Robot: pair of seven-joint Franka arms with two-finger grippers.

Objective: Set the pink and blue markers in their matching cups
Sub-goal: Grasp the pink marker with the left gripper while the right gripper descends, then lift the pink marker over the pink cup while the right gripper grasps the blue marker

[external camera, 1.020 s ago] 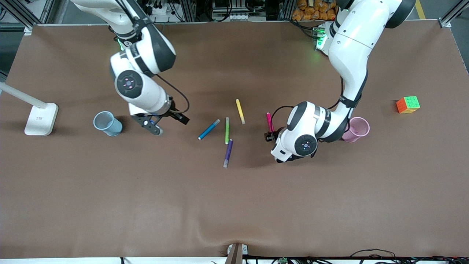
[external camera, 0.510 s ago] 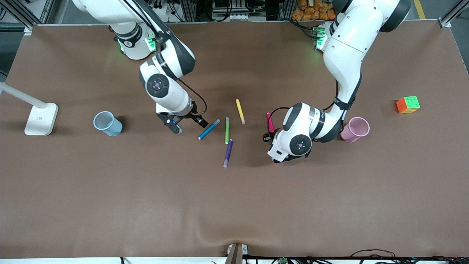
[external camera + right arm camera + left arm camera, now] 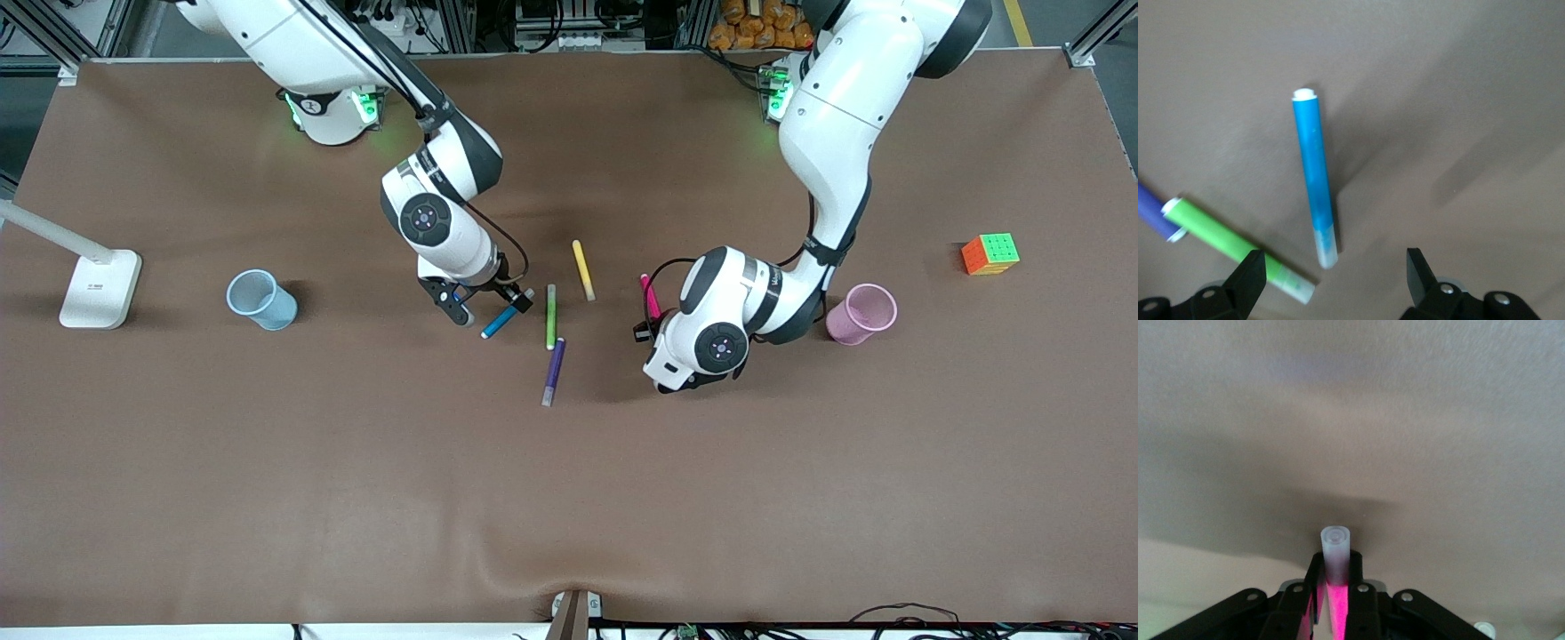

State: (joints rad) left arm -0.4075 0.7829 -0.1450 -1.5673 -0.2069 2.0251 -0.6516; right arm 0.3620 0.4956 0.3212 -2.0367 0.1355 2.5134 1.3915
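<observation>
Overhead, the right gripper (image 3: pixel 484 307) hangs open above the blue marker (image 3: pixel 498 323), while the left gripper (image 3: pixel 1333 600) clamps the pink marker (image 3: pixel 1335 570).

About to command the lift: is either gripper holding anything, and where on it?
The left gripper holds the pink marker just below its pale end. The right gripper is open over the blue marker.

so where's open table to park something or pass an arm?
Widest bare stretch: all the table nearer the front camera than the purple marker. Also bare between the blue cup and the right gripper. Crowded mid-table: blue marker, green marker, yellow marker, plus the left gripper shut on the pink marker beside the pink cup.
</observation>
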